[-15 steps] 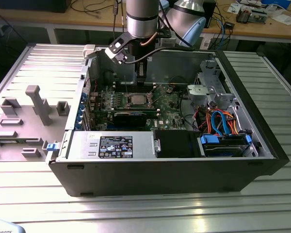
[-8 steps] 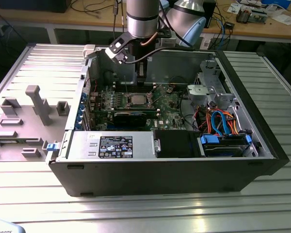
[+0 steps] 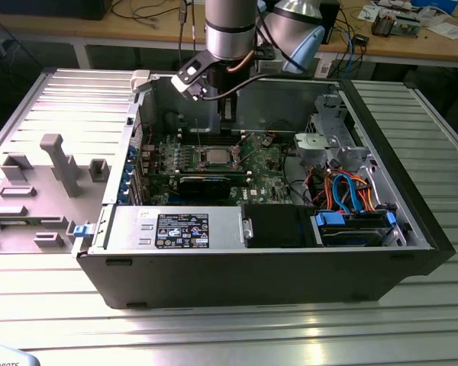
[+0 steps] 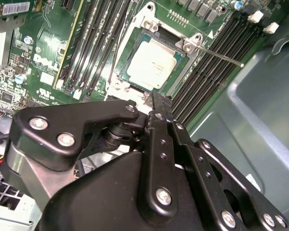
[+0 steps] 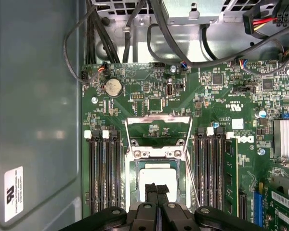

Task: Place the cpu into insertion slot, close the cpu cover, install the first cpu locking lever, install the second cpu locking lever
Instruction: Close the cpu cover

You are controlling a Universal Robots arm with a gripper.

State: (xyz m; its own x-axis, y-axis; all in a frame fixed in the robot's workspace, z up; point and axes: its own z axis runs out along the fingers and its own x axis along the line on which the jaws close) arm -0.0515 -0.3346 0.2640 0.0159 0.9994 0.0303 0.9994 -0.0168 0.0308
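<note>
A big silver table [image 3: 229,335] with long grooves fills the lower part of the exterior view. On it lies an open computer case [image 3: 252,278] with black walls, in the middle of that view. The robot arm [image 3: 230,30] comes down into the case from the upper middle of the exterior view. A grey tray [image 3: 69,206] with blocky shapes sits beside the case, on the exterior view's left.

Inside the case lies a green board [image 3: 267,171]. In front of it, low in the exterior view, is a silver box [image 3: 175,227] with a sticker. A long black card [image 3: 206,183] lies on the board, just behind that box. Blue and orange wires are bunched on the exterior view's right.

The claw [image 5: 157,187] is black. In both wrist views its two fingers are pressed together, so it is closed, and nothing shows between them. Its tip hangs right over the edge of the chip. It does not touch the chip.

The cover [image 5: 159,119] is a thin metal frame. It is flipped open and stands past the slot, on the far side from the claw. The slot [image 5: 136,180] is a small square with a dark rim, set between rows of long black strips.

The chip [image 4: 153,62] is pale and square. It lies flat inside the slot, uncovered. In the exterior view it sits near the middle [image 3: 214,157].

A thin metal rod [image 4: 221,55] sticks out from one corner of the slot, over the black strips.
</note>
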